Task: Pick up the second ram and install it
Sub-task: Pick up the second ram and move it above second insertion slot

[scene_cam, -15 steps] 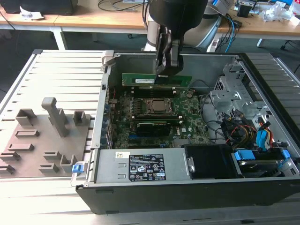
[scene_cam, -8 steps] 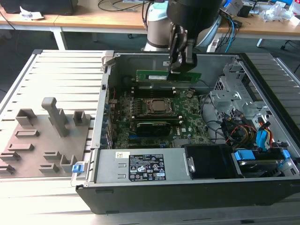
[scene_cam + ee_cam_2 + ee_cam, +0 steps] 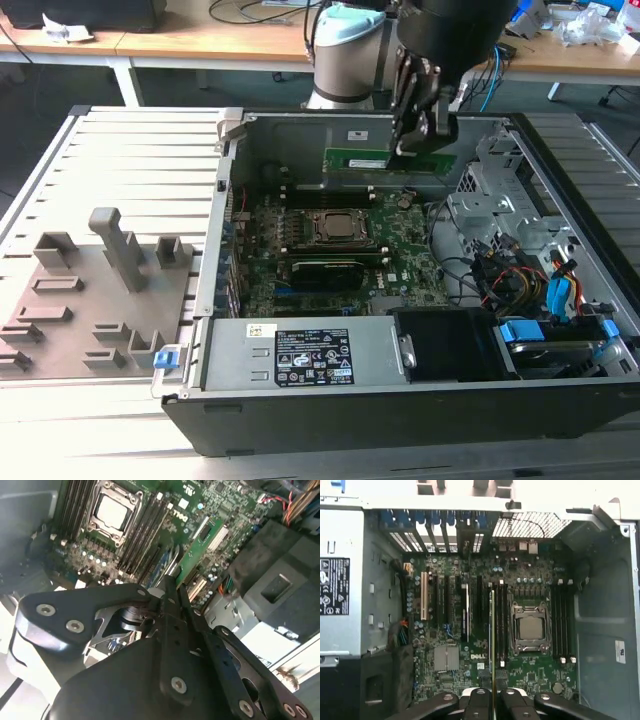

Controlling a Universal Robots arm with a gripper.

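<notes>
The gripper (image 3: 420,148) hangs inside the open computer case (image 3: 350,425). Its jaws are pinching the second memory stick (image 3: 365,160) by its flat faces, roughly midway along its length. The stick is in the air, well clear of the motherboard (image 3: 410,275), held on edge with its long side level.

Take the processor socket (image 3: 345,228) as the mark. In the exterior view the stick floats above and beyond the socket, toward the rear wall of the case, with its long axis running across the board.

The first wrist view looks down past the jaws. There the stick (image 3: 492,630) shows as a thin pale line just beside the socket (image 3: 530,627). It lies along the bank of memory slots (image 3: 501,625) on the socket's side toward the power supply (image 3: 340,580).

Stick and slots run parallel, so I judge that what separates them is mainly height, a clear shift lengthwise and a fine sideways line-up. I cannot tell which slot of that bank it sits over. The black card (image 3: 325,272) lies on that same side of the socket, apart from the stick.
</notes>
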